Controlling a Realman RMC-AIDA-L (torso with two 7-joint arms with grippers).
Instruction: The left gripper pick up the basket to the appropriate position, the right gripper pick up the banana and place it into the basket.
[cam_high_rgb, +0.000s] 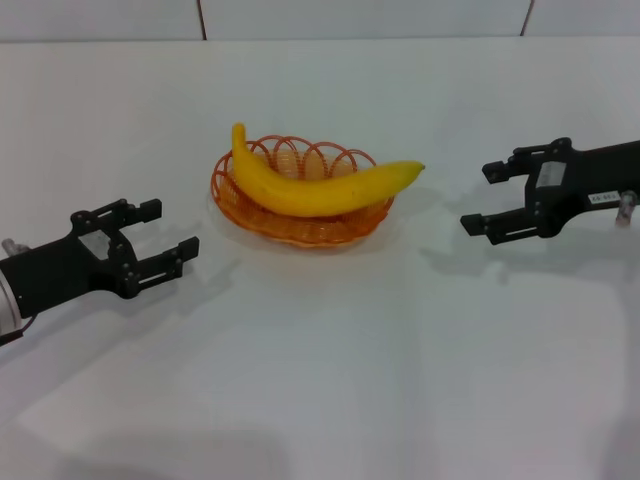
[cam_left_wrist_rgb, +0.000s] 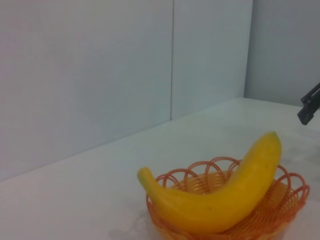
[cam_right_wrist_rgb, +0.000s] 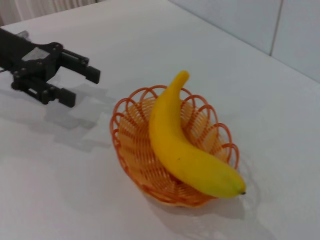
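The banana (cam_high_rgb: 318, 185) lies in the basket (cam_high_rgb: 250, 214), resting across it with its stem end rising over the rim on the robot's left and its tip reaching past the rim on the robot's right, so both ends overhang the orange wire loops. The basket stands on the white table (cam_high_rgb: 330, 360), near the middle of the head view and toward the far side, with a pale tiled wall (cam_left_wrist_rgb: 100, 75) behind. The left gripper (cam_high_rgb: 172, 234) hovers low over the table to the basket's left and a little nearer the robot, apart from the rim; its two black fingers are spread with a clear gap between them and nothing in it. The right gripper (cam_high_rgb: 482, 198) hangs to the basket's right, near the banana's tip but not touching it, its fingers likewise parted wide and holding nothing. From the right wrist view the banana (cam_right_wrist_rgb: 187, 150) sits diagonally in the basket (cam_right_wrist_rgb: 131, 145), and the left gripper (cam_right_wrist_rgb: 84, 86) shows beyond it, clear of the wire. In the left wrist view the banana (cam_left_wrist_rgb: 225, 200) fills the basket (cam_left_wrist_rgb: 290, 202), and one dark fingertip of the right gripper shows at the frame's edge
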